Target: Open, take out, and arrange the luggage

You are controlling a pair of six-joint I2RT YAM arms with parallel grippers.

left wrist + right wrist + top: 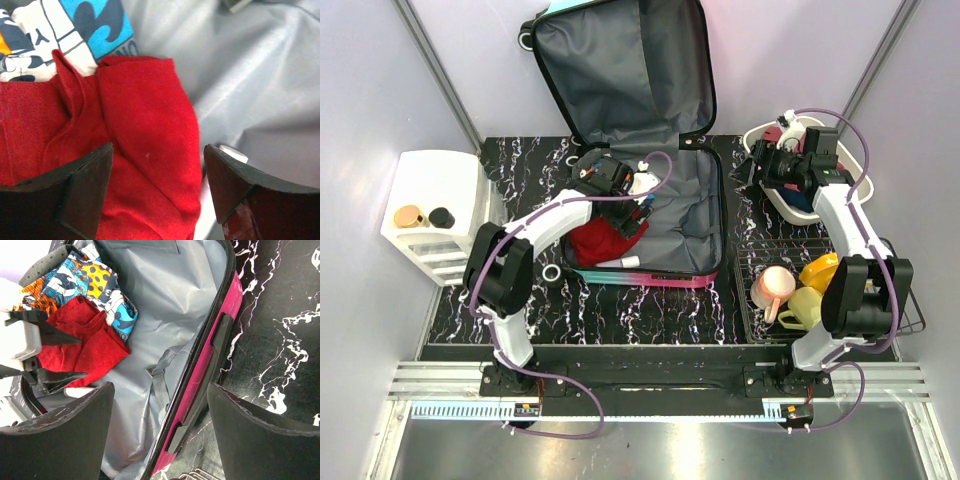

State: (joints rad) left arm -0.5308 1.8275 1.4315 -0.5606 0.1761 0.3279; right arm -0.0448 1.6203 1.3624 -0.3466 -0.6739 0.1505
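Note:
The luggage [692, 222] lies open on the black marble table, lid propped upright at the back, grey lining [260, 90] and pink shell [210, 365] showing. Inside at the left lie a red cloth [598, 244] [145, 125] [95, 347] and a patterned cartoon-print cloth [60, 30] [95, 285]. My left gripper [625, 208] [157, 180] [75, 357] is down in the case, open, its fingers straddling a fold of the red cloth. My right gripper [760, 172] [160, 425] hangs open and empty to the right of the case, near the white tub.
A white tube [618, 262] [232, 152] lies beside the red cloth. The white oval tub [802, 208] sits at the back right. A wire rack [910, 320] at the front right holds a pink cup [772, 288] and yellow items [810, 302]. A white shelf unit [430, 215] stands at the left.

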